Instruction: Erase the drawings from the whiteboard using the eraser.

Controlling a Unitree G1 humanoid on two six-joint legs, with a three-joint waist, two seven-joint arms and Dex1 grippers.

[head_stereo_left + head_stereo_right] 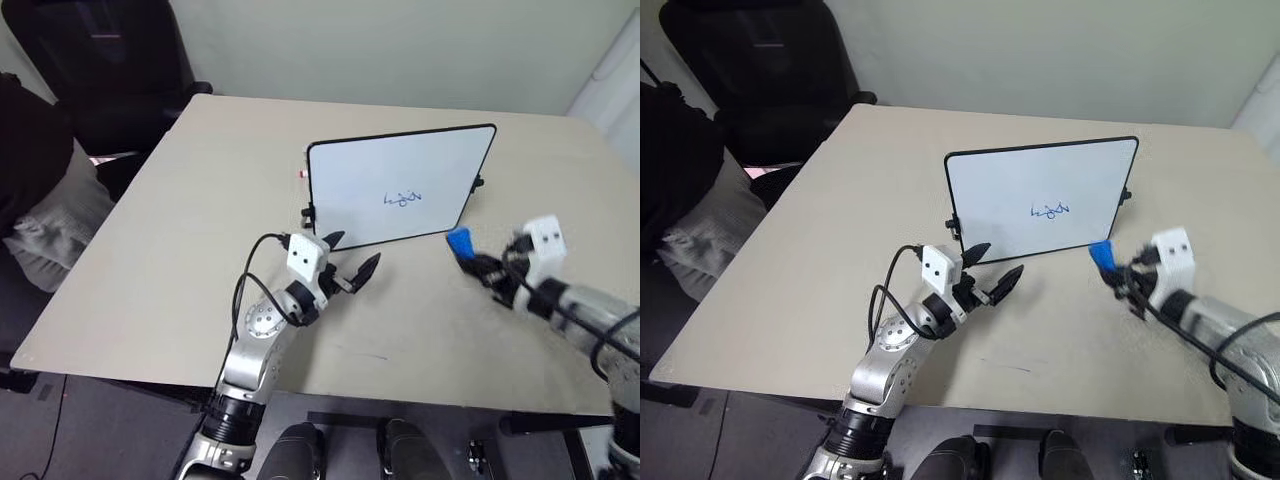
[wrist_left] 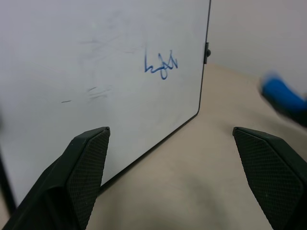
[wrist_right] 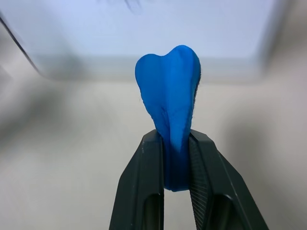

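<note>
The right gripper [image 3: 175,158] is clamped on the eraser [image 1: 459,241], whose long axis sticks out past the fingertips toward the whiteboard [image 1: 400,185] standing mid-desk. The drawings [image 1: 402,198] lie up and to the left of the eraser, nearer this arm; the left gripper [image 1: 350,265] waits spread wide at the board's lower left corner

The right tool [image 3: 176,158] pinches the blue eraser [image 3: 171,96] between its two black fingers [image 3: 144,191], squeezing its lower end thin while the wider end sticks out beyond the tips. Past it stands the whiteboard [image 3: 86,33], blurred, on the pale table [image 3: 67,172].
</note>
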